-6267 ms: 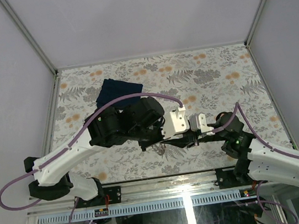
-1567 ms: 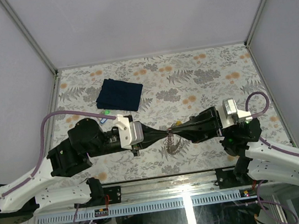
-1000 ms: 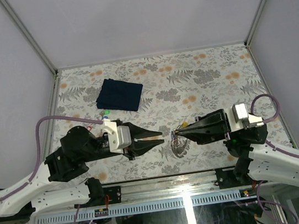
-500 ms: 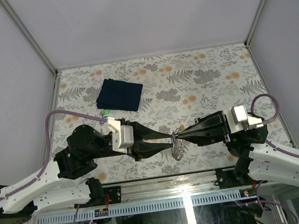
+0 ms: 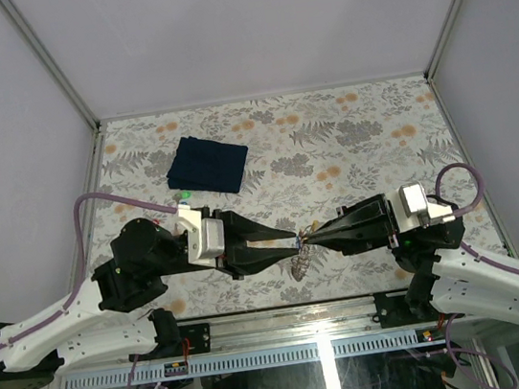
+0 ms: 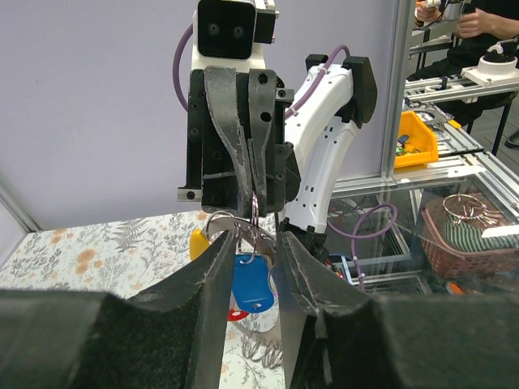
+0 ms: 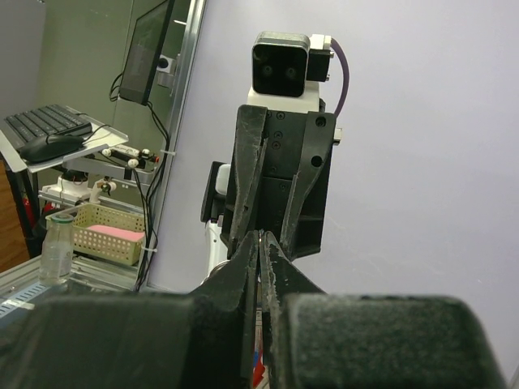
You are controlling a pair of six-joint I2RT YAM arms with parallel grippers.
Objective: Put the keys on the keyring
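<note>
the keyring (image 6: 220, 214), a thin grey metal loop, is held off the floral-patterned table (image 5: 357, 132), near its front edge and between the two arms.

1. grip. the right gripper (image 5: 307, 239) is closed on the loop's wire; in the left wrist view its two fingers meet on the wire with no gap.
2. second tool. the left gripper (image 5: 296, 239) meets it tip to tip. its fingers (image 6: 212, 271) stand slightly apart, one on each side of the loop. whether either tip touches the wire cannot be told.
3. keys. a metal key with an oblong blue plastic tag (image 6: 251, 285) hangs just below the loop, a yellow tag (image 6: 197, 243) beside it and a red tag (image 6: 236, 314) lower down. they appear to hang from the loop, so part of the task is judged done.
4. remaining. a small green item (image 5: 182, 196), possibly a green-tagged key, lies on the table just beside the dark blue folded cloth (image 5: 207, 164), well apart from the loop. if it is a key, it is not yet threaded.
</note>
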